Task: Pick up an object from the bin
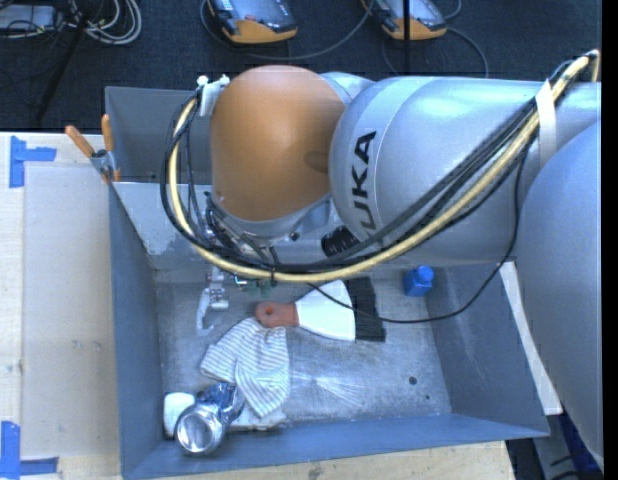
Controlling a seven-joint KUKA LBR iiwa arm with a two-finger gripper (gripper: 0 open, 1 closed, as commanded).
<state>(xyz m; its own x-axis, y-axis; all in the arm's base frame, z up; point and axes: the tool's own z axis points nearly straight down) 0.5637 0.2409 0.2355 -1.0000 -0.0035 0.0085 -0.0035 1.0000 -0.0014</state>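
Note:
My gripper (208, 313) reaches down under the orange wrist cover near the bin's back left, its metal tip just above the floor. A striped grey-white cloth (253, 366) lies crumpled directly below it, a little towards the front. To the right of the gripper lies a white flat piece with a brown handle (319, 316), and a black strip (367, 313) rests against its right side. I see nothing held in the gripper.
At the front left corner sit a crushed silver can (199, 430), a white cup (177, 409) and a blue crinkled wrapper (221, 398). A small blue block (418, 281) lies at the back right, under the arm. The arm's body hangs over the bin's back half.

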